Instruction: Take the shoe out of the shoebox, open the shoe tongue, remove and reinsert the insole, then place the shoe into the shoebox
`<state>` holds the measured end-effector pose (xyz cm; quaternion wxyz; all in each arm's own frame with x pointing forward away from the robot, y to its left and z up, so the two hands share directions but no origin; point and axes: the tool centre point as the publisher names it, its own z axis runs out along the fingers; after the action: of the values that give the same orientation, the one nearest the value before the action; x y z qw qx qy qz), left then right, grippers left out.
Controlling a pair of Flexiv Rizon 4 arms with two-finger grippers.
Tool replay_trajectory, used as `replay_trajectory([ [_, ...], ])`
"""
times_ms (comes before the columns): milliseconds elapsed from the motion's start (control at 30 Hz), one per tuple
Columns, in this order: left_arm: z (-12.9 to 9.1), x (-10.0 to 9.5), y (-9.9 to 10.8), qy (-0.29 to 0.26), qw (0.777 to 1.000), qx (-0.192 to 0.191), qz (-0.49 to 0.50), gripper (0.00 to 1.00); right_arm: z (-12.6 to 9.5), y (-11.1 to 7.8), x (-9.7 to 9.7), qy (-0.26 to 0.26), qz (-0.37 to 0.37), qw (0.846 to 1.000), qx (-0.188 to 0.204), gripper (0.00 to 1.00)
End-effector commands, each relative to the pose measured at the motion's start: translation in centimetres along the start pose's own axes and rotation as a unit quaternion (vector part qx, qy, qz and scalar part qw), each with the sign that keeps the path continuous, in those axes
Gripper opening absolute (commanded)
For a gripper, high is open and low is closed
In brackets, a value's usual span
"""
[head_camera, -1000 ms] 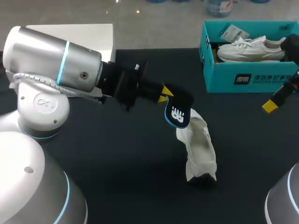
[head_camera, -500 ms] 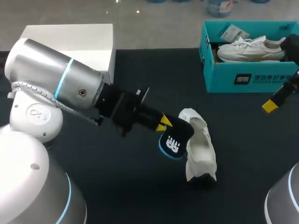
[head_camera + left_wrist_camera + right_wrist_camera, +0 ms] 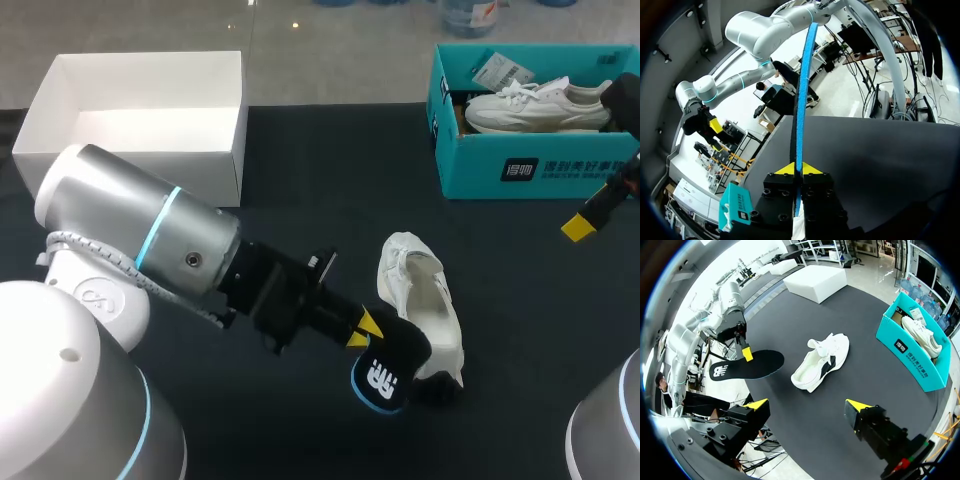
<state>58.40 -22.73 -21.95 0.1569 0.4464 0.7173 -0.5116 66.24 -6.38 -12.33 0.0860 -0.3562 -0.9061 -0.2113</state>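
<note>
A white shoe (image 3: 425, 312) lies on the black table (image 3: 320, 170), seen also in the right wrist view as the shoe (image 3: 820, 362). My left gripper (image 3: 363, 331) is shut on a black insole (image 3: 387, 368) with a blue rim, held just left of the shoe's near end. In the left wrist view the insole (image 3: 802, 90) stands edge-on between the shut fingertips of the gripper (image 3: 799, 169). The right wrist view shows that insole (image 3: 747, 366) hanging flat under the left gripper (image 3: 744, 352). My right gripper (image 3: 807, 406) hovers open and empty, high at the table's right side (image 3: 581, 227).
A teal shoebox (image 3: 470, 165) at the back right holds a second white shoe (image 3: 540, 105); the same box (image 3: 910, 352) lies ahead of the right gripper. A white box (image 3: 140, 150) stands at the back left.
My left arm has carried the insole from above the shoe's far end toward the table's front, down beside its near end. The shoe and the right arm have not moved.
</note>
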Motion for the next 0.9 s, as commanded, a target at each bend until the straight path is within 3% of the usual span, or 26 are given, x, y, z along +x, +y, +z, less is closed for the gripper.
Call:
replay_trajectory([
  [33, 2.5, -0.3, 1.2, -0.001, 1.000, 0.009, 0.003, 0.00, 0.0, 0.2, -0.2, 0.001, 0.000, 1.000, 0.003, 1.00],
  [400, 4.5, -0.8, 4.0, -0.008, 1.000, 0.028, -0.007, 0.00, 0.0, 0.2, -0.2, 0.001, 0.000, 1.000, 0.003, 1.00],
  [733, 5.7, -0.7, 7.3, -0.005, 1.000, -0.005, -0.007, 0.00, 0.0, 0.2, -0.2, 0.001, 0.000, 1.000, 0.003, 1.00],
  [900, 5.5, -0.9, 7.7, -0.008, 1.000, -0.010, -0.006, 0.00, 0.0, 0.2, -0.2, 0.001, 0.000, 1.000, 0.003, 1.00],
])
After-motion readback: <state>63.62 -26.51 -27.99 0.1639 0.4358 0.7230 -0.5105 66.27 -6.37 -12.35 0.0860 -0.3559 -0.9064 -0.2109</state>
